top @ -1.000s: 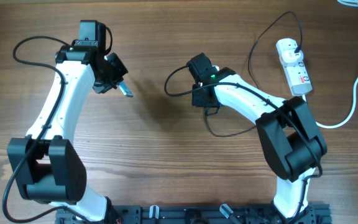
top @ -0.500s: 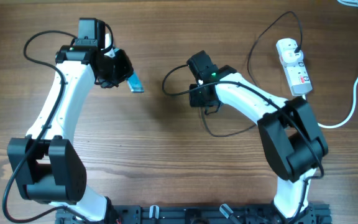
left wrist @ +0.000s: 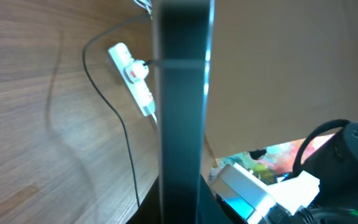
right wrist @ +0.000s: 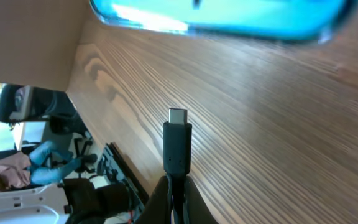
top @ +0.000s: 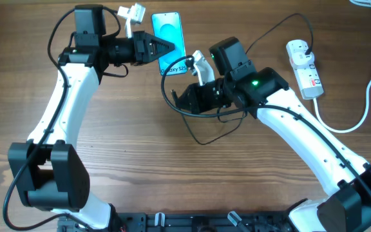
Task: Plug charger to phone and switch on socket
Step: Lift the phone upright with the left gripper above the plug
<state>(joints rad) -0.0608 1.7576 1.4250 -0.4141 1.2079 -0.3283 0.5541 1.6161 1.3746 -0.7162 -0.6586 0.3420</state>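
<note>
My left gripper (top: 163,47) is shut on the phone (top: 169,35) and holds it up at the back middle, cyan screen towards the overhead camera, black text at the near end. In the left wrist view the phone (left wrist: 182,106) shows edge-on between the fingers of my left gripper (left wrist: 182,211). My right gripper (top: 182,98) sits just below the phone, shut on the charger (top: 201,138). The charger's black plug tip (right wrist: 178,140) sticks up from my right gripper (right wrist: 178,194) towards the phone (right wrist: 229,15), with a gap between them. The socket (top: 304,67) lies at the far right.
A thick white lead (top: 368,103) curves from the socket along the right edge. The black charger cable loops on the wood under the right arm and runs back to the socket (left wrist: 132,68). Bare wood lies between the two arm bases.
The left arm has raised and swung the phone right, its screen now in full view. The right gripper closed on the plug and lifted it up towards the phone.
</note>
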